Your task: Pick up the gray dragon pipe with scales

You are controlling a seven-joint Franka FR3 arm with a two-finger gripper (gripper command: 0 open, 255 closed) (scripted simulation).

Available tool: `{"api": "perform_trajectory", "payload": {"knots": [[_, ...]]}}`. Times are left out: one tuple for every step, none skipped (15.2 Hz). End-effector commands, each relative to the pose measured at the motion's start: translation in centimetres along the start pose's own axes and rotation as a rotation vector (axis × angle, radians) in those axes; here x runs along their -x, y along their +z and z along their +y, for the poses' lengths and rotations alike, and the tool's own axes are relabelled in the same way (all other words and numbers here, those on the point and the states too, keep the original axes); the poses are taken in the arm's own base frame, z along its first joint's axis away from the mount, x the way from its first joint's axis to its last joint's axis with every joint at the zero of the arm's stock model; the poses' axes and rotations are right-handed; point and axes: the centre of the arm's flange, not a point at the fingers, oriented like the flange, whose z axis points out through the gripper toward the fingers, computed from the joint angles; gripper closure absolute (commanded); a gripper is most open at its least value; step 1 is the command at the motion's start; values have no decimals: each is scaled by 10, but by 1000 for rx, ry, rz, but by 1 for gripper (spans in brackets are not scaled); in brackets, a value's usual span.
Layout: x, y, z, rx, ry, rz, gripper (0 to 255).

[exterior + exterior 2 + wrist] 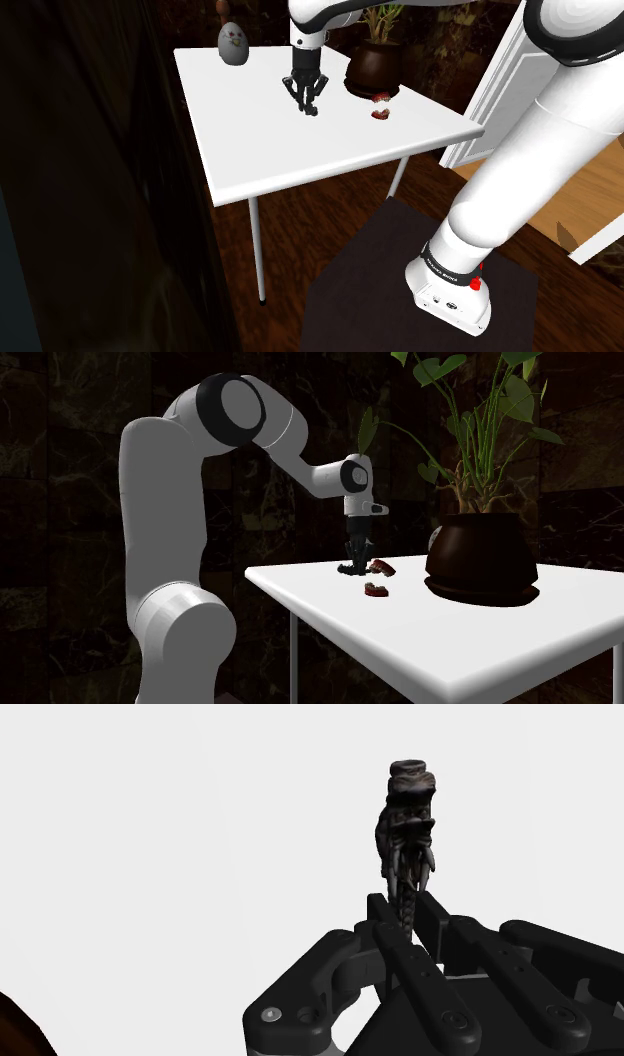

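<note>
Between end effector (408, 916) fingers (395, 944) sits one dragon pipe (408, 814).

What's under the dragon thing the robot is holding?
The white table lies under the gray dragon pipe. The fingers clasp its lower end, covering what's beneath there.
</note>
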Motion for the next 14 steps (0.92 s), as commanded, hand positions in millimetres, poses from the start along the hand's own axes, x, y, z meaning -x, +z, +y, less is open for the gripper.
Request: {"api": "perform_trajectory", "payload": {"knots": [[-1,-1,3,5,3,-8,255],[-1,-7,3,5,3,-8,255],[-1,-12,3,5,3,-8,255],[-1,-17,3,5,3,-8,255],[-1,-22,3,5,3,-8,255],[-1,-28,4,5,3,-8,255],[-1,-33,4,5,3,-8,255],[-1,-38,4,5,3,-8,255],[-1,-43,4,5,3,-8,255],[-1,-49,4,5,3,-8,255],[-1,-54,4,5,3,-8,255],[-1,-59,5,5,3,-8,255],[-1,-65,5,5,3,-8,255],[-1,-70,5,5,3,-8,255]]}}
